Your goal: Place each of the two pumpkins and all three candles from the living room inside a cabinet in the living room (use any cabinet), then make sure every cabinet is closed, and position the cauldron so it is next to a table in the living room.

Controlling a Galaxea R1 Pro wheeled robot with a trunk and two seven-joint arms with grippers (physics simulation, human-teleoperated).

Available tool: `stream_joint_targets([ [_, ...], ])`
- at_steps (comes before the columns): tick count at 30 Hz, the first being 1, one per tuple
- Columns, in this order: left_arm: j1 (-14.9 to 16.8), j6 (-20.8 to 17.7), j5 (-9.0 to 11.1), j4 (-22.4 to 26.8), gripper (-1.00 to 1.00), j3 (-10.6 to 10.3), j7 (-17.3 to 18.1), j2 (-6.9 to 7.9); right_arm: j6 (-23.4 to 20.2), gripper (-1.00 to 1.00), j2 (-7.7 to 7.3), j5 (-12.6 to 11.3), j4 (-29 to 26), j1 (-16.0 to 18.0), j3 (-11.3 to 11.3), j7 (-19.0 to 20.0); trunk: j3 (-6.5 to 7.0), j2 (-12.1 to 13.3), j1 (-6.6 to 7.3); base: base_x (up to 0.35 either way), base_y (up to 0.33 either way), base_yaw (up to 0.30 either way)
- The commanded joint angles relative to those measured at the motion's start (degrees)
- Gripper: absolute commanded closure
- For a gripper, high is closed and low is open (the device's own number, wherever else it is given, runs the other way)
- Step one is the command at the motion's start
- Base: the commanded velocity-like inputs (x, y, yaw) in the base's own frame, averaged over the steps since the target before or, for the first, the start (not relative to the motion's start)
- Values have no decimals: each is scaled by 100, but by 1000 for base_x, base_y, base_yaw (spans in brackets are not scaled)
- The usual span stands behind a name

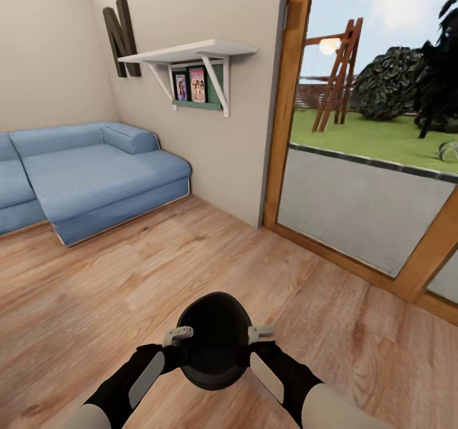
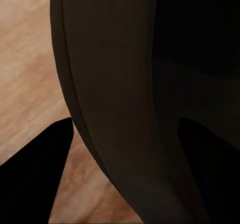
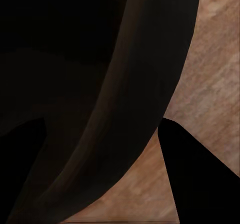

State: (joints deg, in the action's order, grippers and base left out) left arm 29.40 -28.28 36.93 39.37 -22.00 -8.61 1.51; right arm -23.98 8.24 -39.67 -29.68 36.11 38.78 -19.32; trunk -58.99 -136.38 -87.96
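I hold the black cauldron point(image 1: 215, 340) low in front of me, above the wood floor, with its open mouth facing the head camera. My left gripper point(image 1: 180, 337) clamps its left rim and my right gripper point(image 1: 259, 335) clamps its right rim. In the left wrist view the dark cauldron wall point(image 2: 115, 84) passes between the two black fingers point(image 2: 35, 179) of the left gripper point(image 2: 125, 154). In the right wrist view the cauldron wall point(image 3: 125, 84) likewise runs between the fingers point(image 3: 200, 179) of the right gripper point(image 3: 107, 159). Both grippers are shut on the cauldron.
A blue sofa point(image 1: 95, 174) stands at the left against the beige wall. A white wall shelf point(image 1: 191, 53) with books hangs ahead, beside a dark letter N point(image 1: 124, 37). A wood-framed glass door point(image 1: 286, 98) at the right looks onto a garden. Wood floor point(image 1: 159, 257) stretches ahead.
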Motion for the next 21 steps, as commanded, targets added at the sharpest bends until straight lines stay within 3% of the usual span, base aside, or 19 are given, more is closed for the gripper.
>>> stream_joint_targets([
  [1,4,-19,24,9,100,-15,-54,11,8,100,-6,-15,-152,10,7,-47,-5,-3,3,-121,0,251],
  [21,4,-18,22,9,100,-15,-54,7,2,100,-4,11,-152,10,7,-46,-5,-3,3,-36,0,289],
])
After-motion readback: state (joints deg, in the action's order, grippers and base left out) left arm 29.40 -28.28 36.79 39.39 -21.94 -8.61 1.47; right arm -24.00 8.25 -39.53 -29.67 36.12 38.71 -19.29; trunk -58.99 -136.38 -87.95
